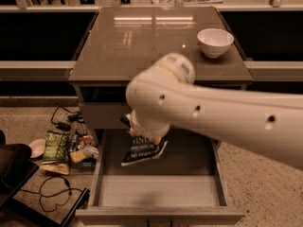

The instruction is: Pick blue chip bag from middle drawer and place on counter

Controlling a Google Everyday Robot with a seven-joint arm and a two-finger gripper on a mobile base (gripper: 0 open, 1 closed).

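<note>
The blue chip bag point(142, 151) hangs crumpled under my wrist, lifted above the pale floor of the open middle drawer point(161, 191). My gripper point(137, 134) sits just under the white arm point(208, 112), in front of the shallower drawer front, and is shut on the bag's top edge. The arm hides most of the fingers. The glossy counter point(142, 41) lies behind and above the gripper.
A white bowl point(215, 41) stands at the counter's right back. On the speckled floor to the left lie a green snack bag point(57, 145), small packets, black cables point(54, 189) and a dark object point(12, 167). Dark shelving runs along both sides.
</note>
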